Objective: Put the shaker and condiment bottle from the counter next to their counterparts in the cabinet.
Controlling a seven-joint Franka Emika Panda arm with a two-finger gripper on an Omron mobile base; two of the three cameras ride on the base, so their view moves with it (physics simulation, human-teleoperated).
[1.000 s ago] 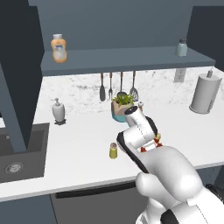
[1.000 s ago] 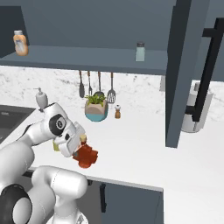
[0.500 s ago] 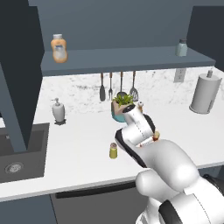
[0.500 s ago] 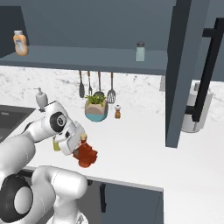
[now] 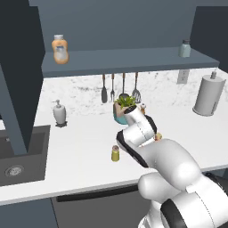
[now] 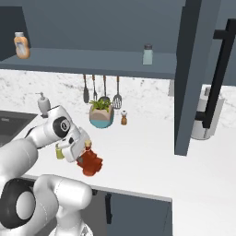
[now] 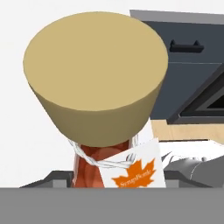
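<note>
white marble counter [image 5: 80, 147] under dark wall cabinet [image 5: 133, 60]. gripper [image 6: 87, 154] sitting low over counter's front edge, jaws part closed around condiment bottle [image 6: 91, 162], gripping near its tan cap [image 7: 94, 76] and white tag [image 7: 133, 168]. shaker [image 5: 115, 153] standing just beside on counter. orange bottle [image 5: 59, 48] and grey-green shaker [image 5: 185, 48] resting well apart on cabinet shelf.

Even flat rendered light, soft faint shadows, no glare; base views slightly soft.
</note>
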